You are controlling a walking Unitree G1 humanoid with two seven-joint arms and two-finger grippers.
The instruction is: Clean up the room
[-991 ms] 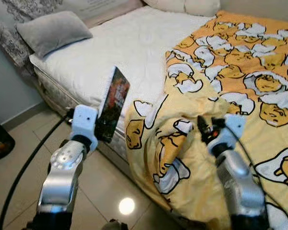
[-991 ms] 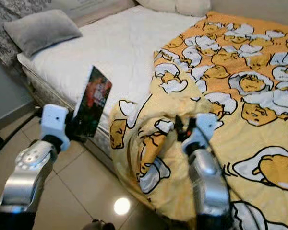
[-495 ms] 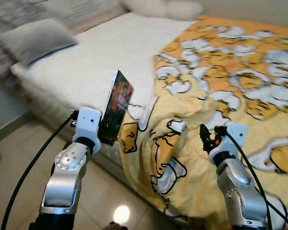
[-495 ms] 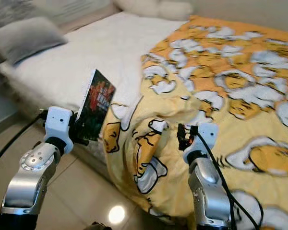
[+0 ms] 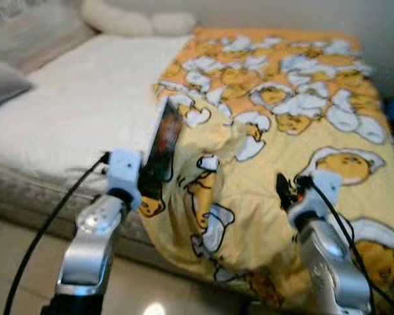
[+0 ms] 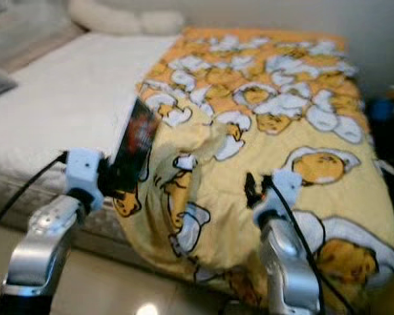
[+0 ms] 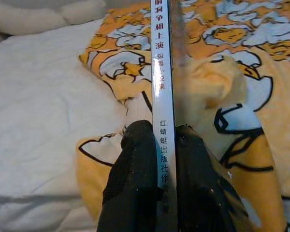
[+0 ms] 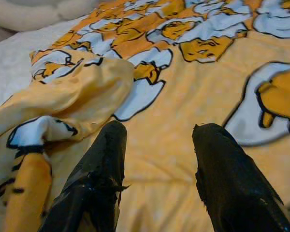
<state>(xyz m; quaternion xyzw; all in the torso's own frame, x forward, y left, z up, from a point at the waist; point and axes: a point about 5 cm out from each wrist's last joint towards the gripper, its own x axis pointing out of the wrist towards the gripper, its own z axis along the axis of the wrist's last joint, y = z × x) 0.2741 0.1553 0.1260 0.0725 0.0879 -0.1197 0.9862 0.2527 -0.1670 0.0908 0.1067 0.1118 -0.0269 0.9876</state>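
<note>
1. Since the earlier frame the whole view swings right; the grey pillow slips to the left edge.
2. Left gripper [image 7: 159, 159] stays clamped on the book [image 5: 163, 147], upright, long axis rising over the bed's [image 5: 65, 111] near-left edge.
3. Right gripper [image 8: 157, 164], fingers apart and empty, hovers over the yellow blanket [image 5: 302, 125], so the left arm carries the book.
</note>
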